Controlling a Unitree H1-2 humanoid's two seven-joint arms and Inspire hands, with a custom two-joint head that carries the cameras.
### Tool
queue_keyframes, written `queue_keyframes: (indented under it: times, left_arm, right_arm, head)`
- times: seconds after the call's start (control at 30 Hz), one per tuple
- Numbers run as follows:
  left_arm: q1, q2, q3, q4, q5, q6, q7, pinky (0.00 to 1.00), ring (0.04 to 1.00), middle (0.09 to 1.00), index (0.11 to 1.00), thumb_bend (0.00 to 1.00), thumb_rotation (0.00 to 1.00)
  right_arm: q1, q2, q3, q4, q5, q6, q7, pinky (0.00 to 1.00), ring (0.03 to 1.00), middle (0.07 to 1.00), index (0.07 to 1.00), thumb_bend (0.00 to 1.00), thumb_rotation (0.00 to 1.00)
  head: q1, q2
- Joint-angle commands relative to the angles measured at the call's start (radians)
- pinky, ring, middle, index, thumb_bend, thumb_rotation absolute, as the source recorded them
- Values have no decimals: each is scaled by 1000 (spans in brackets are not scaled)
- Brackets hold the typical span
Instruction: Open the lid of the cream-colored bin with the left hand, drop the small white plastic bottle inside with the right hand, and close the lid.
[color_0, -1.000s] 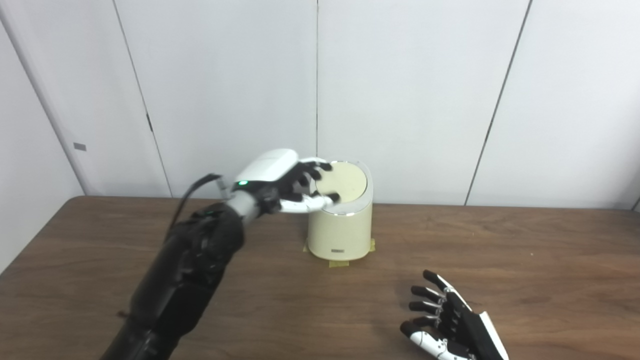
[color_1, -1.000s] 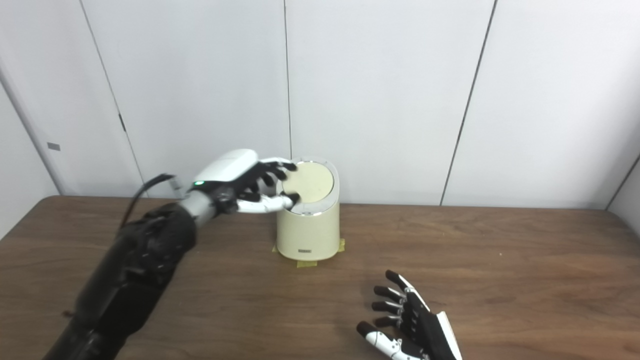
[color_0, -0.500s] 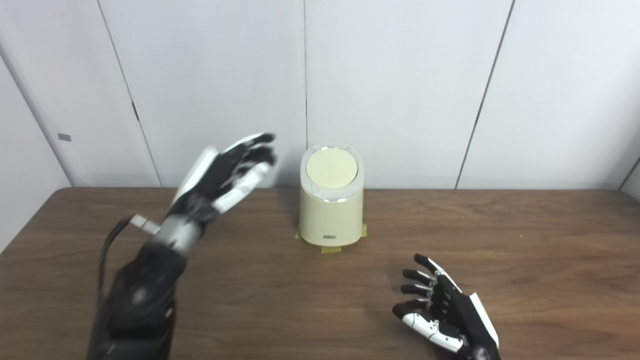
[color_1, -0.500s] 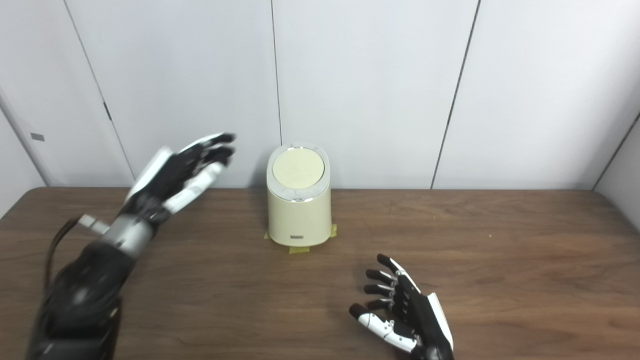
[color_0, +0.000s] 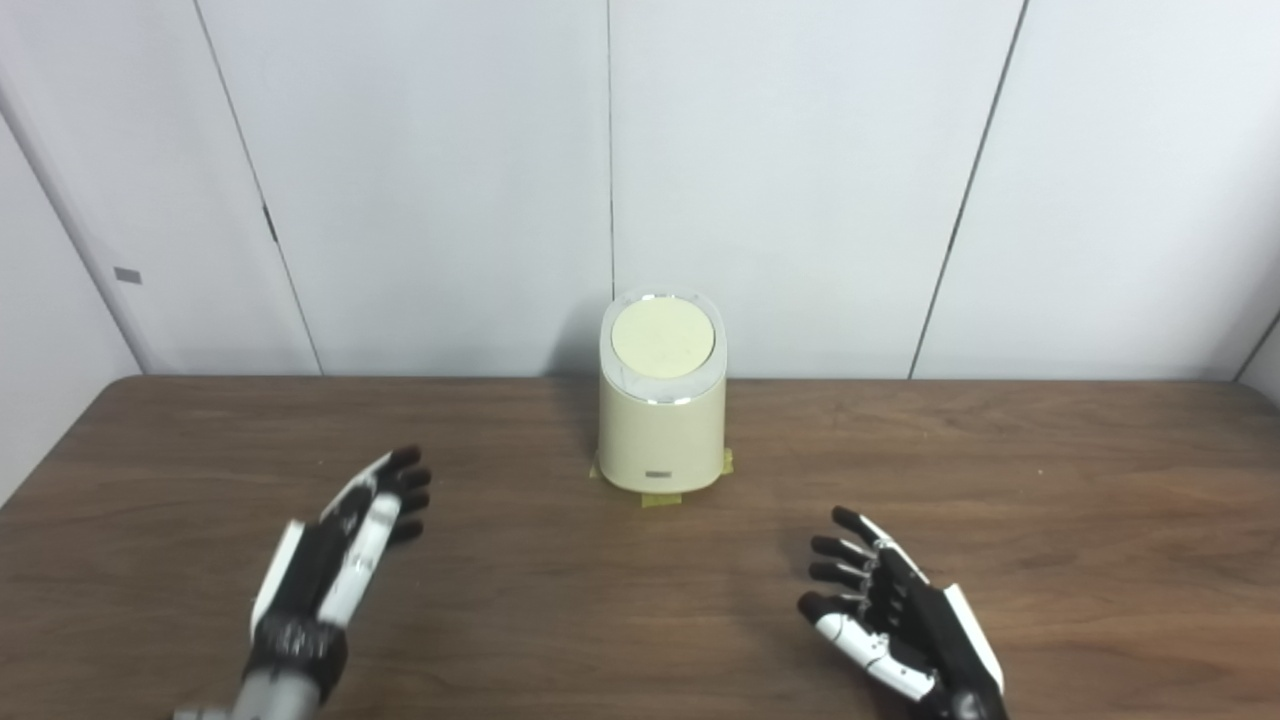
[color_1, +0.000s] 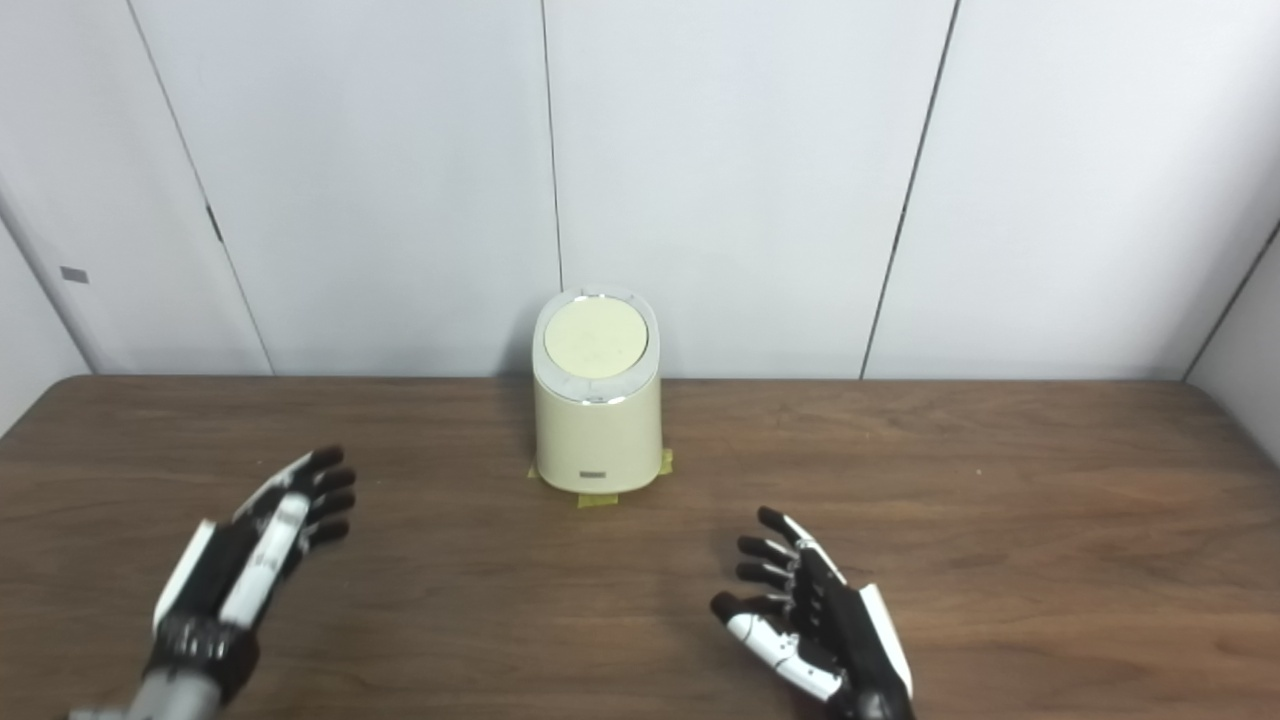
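Observation:
The cream-colored bin (color_0: 662, 420) stands at the back middle of the brown table, held by tape at its base. Its round lid (color_0: 662, 339) lies flat and shut. My left hand (color_0: 335, 555) is open and empty, well above the table at the front left, well apart from the bin. My right hand (color_0: 900, 620) is open and empty at the front right, fingers spread. No white bottle shows in either view.
The wooden table (color_0: 1050, 500) runs across the whole view. A white panelled wall (color_0: 800, 180) stands right behind the bin. Yellow tape tabs (color_0: 660, 498) stick out under the bin's base.
My left hand left the bin's lid, lifted away to the left, then drew back to the front left above the table. The lid stays shut. The camera shifted a little.

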Motion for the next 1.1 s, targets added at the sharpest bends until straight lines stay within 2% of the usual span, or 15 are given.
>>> queue_keyframes:
  times: [0.0,0.17,0.27,0.37,0.57,0.87,1.07]
  left_arm:
    - [25,-14,-5,-13,-34,-81,23,863,863,875,907,404,804]
    - [103,-51,-8,4,-60,-105,75,879,884,894,904,394,772]
    - [135,-47,-17,24,-65,-146,89,886,892,903,912,403,790]
    - [158,-40,-29,46,-46,-193,105,882,889,900,910,405,800]
    - [192,-36,-45,73,-25,-273,126,891,894,903,910,443,796]
    - [204,-39,-51,68,-10,-288,143,852,859,871,878,452,784]
    - [202,-50,-35,48,-40,-257,152,855,860,872,880,473,777]
  right_arm:
    - [8,-14,-9,-49,-1,-54,-10,639,771,816,884,513,429]
    - [25,-18,-24,-59,-11,-63,-12,662,818,859,881,478,562]
    - [40,-18,-37,-61,13,-62,-6,718,868,898,892,448,671]
    - [51,-10,-54,-55,36,-76,-10,773,905,923,907,463,804]
    - [72,-7,-81,-52,69,-88,-15,859,936,933,909,476,961]
    - [106,-9,-102,-15,97,-152,-14,863,932,939,904,474,1000]
    - [109,-10,-110,19,105,-207,-15,840,918,920,882,554,1000]
  head:
    - [-4,5]
    - [-16,14]
    - [-29,24]
    - [-38,29]
    - [-35,40]
    - [0,58]
    - [4,71]
